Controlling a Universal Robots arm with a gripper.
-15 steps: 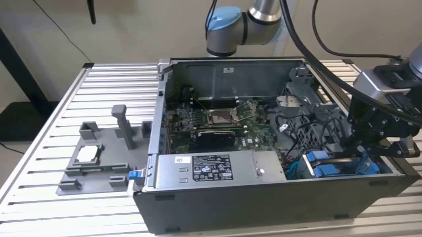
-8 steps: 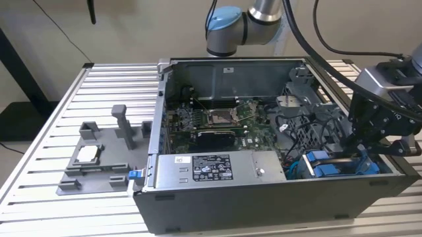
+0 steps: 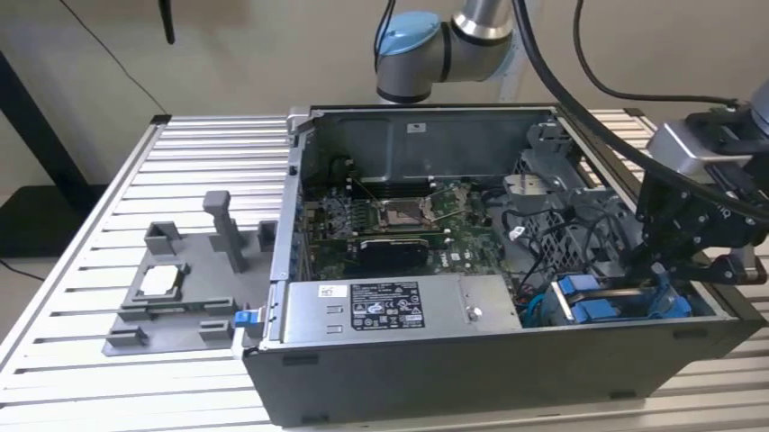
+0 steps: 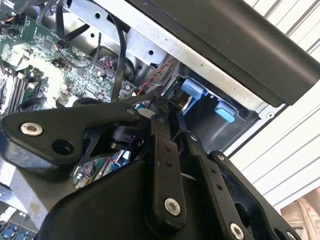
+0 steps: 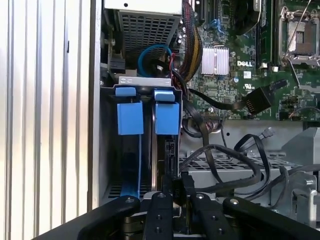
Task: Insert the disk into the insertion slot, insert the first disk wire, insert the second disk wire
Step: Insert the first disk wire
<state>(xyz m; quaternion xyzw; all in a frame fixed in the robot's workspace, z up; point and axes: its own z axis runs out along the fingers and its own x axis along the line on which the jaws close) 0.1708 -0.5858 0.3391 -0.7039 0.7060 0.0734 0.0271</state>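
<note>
The disk (image 5: 167, 150) stands on edge inside the insertion slot (image 5: 106, 150), its blue carrier tab (image 5: 166, 118) beside a second blue tab (image 5: 130, 118). In the exterior view the blue carriers (image 3: 592, 306) sit at the case's front corner on the exterior view's right. My gripper (image 5: 180, 192) hangs right over the disk's connector edge, shut on a black wire connector (image 5: 182, 182) whose cable (image 5: 235, 150) loops off over the perforated cage. In the exterior view the gripper (image 3: 655, 267) reaches down into that bay; in the second wrist view its fingers (image 4: 162, 150) are closed together.
The open computer case (image 3: 481, 378) holds a motherboard (image 3: 397, 216) and a grey labelled power-supply box (image 3: 384, 310). A second loose black connector (image 5: 255, 102) lies over the board. A perforated grey cage (image 5: 240, 165) and cable bundles crowd the bay. A grey fixture (image 3: 180, 297) stands on the slatted table.
</note>
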